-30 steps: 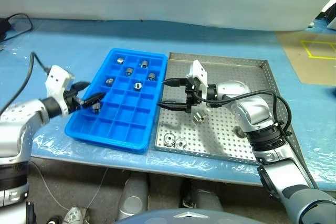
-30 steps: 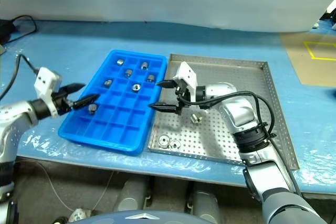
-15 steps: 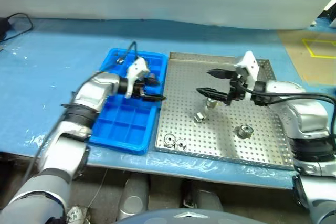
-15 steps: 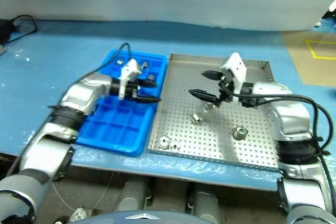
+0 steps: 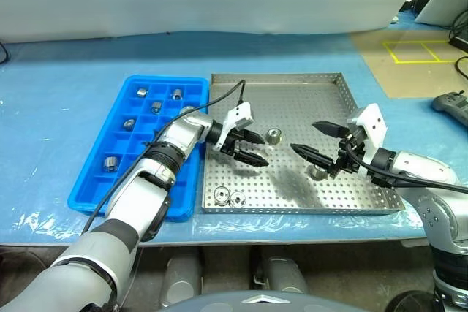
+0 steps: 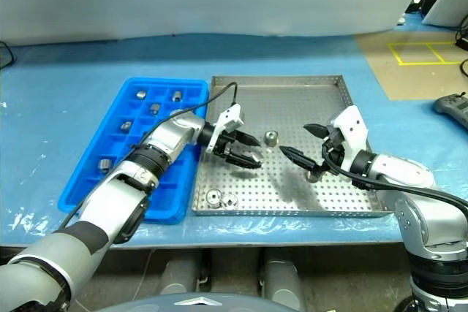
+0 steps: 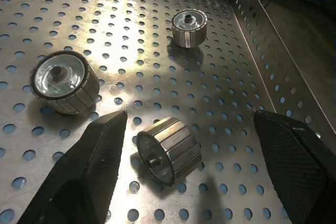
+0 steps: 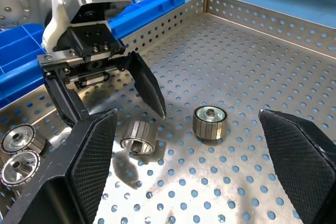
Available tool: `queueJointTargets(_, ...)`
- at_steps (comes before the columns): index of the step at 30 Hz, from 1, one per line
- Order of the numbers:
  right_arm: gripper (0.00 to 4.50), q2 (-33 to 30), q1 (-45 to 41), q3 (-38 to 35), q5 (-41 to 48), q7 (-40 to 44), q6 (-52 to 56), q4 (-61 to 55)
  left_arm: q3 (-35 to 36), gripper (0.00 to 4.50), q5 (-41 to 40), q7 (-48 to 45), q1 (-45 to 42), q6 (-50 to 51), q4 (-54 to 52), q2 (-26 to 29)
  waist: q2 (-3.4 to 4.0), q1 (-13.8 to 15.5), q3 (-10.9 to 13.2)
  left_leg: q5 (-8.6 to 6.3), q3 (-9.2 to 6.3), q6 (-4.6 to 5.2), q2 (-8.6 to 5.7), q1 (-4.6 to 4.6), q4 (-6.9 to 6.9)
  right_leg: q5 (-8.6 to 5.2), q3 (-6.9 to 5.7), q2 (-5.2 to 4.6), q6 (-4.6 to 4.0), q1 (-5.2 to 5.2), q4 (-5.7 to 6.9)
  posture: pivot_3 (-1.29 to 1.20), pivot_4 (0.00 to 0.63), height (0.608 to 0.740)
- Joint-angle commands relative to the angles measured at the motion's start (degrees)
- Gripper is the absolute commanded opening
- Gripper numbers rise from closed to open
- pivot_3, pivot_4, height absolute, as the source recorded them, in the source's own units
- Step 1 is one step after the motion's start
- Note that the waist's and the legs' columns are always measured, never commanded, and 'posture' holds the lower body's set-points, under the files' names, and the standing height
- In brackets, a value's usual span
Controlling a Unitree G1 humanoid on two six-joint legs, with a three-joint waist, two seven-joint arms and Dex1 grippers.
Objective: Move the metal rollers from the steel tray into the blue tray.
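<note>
You are looking down on a bench covered in blue sheeting (image 5: 66, 100). A blue tray (image 5: 88, 184) with a grid of square compartments lies toward the bench's left side. Touching its right edge sits a steel tray (image 5: 292, 104) with a perforated floor and a low rim.

Your left gripper (image 5: 250, 148) reaches across the blue tray's right edge and hangs over the left half of the steel tray. Its two black fingers stand apart with nothing between them. In the left wrist view, one of the metal rollers (image 7: 169, 149) lies on its side on the perforated floor in the gap between the fingers, untouched.

Your right gripper (image 5: 316, 142) hangs over the right half of the steel tray, pointing toward the left one. Its fingers are spread wide and hold nothing.

In the steel tray, one roller (image 5: 274, 135) stands upright near the centre, between the two grippers. Another roller (image 5: 318, 173) sits under the right gripper's fingers. Two more (image 5: 219, 195) (image 5: 238, 197) lie side by side near the tray's front left corner.

In the blue tray, seven rollers rest in separate compartments: three (image 5: 142, 92) (image 5: 176, 93) (image 5: 156, 106) near the far edge, one (image 5: 129, 123) toward the middle, one (image 5: 112, 162) closer to the front left and two mostly hidden by your left arm.
</note>
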Motion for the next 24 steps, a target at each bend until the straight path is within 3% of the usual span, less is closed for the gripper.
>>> queueJointTargets(1,4.5,0.17,0.44,-1.82,1.14,-1.48,-0.73,-2.28,-0.06,4.03,2.57,3.07,-2.5,-2.82,3.61,-1.96,0.0,-0.06,0.0,-0.03,0.06,0.09,0.0,-0.01,0.03,0.02,0.03,-0.03,0.02,0.0,-0.03,-0.26,0.15,0.74)
queueJointTargets(9,4.5,0.31,2.14,-1.57,0.39,-3.22,-2.34,-1.8,-1.49,4.03,7.82,5.49,-1.2,-8.54,6.51,-4.66,0.01,-0.15,0.0,-0.12,0.2,0.25,0.01,-0.25,0.03,0.03,0.06,-0.06,0.02,-0.23,-0.07,-0.27,0.15,0.74)
queueJointTargets(19,4.5,0.72,2.32,-0.74,0.44,-4.53,-3.73,-1.59,-1.03,4.03,9.92,5.92,-0.42,-10.15,7.35,-3.65,0.01,-0.64,-0.01,-0.11,0.28,0.24,0.04,-0.09,0.03,0.03,0.1,-0.07,0.02,-0.13,-0.03,-0.27,0.15,0.74)
queueJointTargets(23,4.5,1.54,1.74,0.13,0.5,-4.92,-4.25,-1.27,-2.0,2.88,12.19,9.03,-0.25,-11.15,8.1,-2.83,0.02,-1.12,-0.01,-0.11,0.29,0.24,0.05,-0.09,0.02,0.03,0.1,-0.07,0.02,-0.13,-0.03,-0.27,0.15,0.74)
queueJointTargets(24,4.5,1.74,1.48,0.48,0.39,-5.07,-4.35,-1.1,-2.96,2.88,13.55,10.0,-0.33,-11.77,8.48,-2.58,0.02,-1.16,-0.01,-0.11,0.28,0.24,0.04,-0.09,0.02,0.03,0.1,-0.07,0.02,-0.13,-0.03,-0.26,0.15,0.74)
